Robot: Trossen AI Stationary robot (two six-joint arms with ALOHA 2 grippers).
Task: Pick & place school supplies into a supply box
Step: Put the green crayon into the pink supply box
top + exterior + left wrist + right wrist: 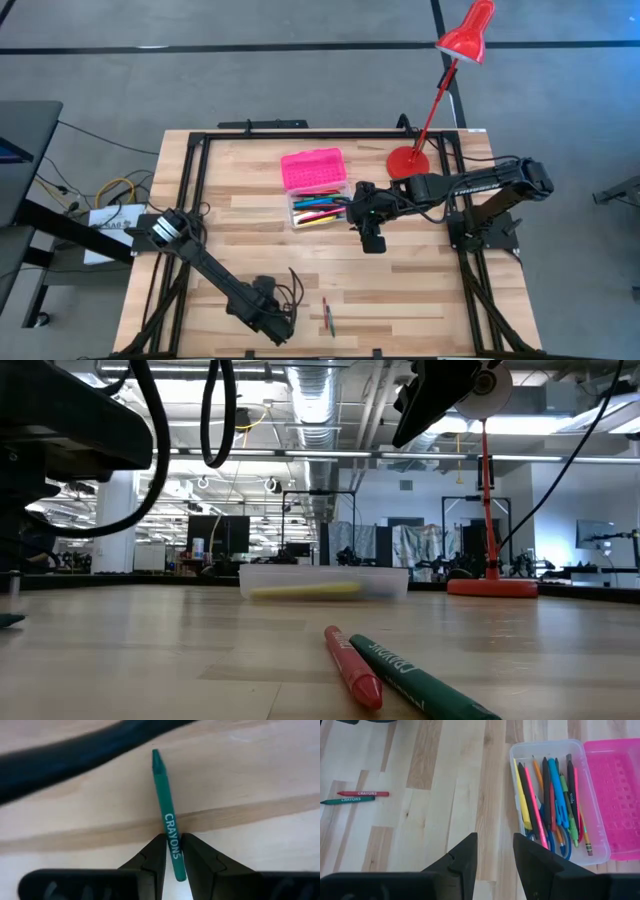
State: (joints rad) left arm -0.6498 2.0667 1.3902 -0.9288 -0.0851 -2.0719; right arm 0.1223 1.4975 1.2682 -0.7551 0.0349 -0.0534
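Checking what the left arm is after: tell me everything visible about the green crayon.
The green crayon is a slim stick in a green paper wrapper printed CRAYONS in white, with a blunt pointed tip. It lies flat on the pale wooden table near its front edge, apart from a red crayon and another green one. The left pincer straddles its back end, fingers close on either side; a firm grip cannot be confirmed.

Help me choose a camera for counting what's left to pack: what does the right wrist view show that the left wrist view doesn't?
Only the right wrist view shows the supply box with its pink lid open and many supplies inside, plus the red crayon and the open right gripper. Only the left wrist view shows the left gripper, its fingers either side of the green crayon. Both show a green crayon, though not the same one, and the wooden table.
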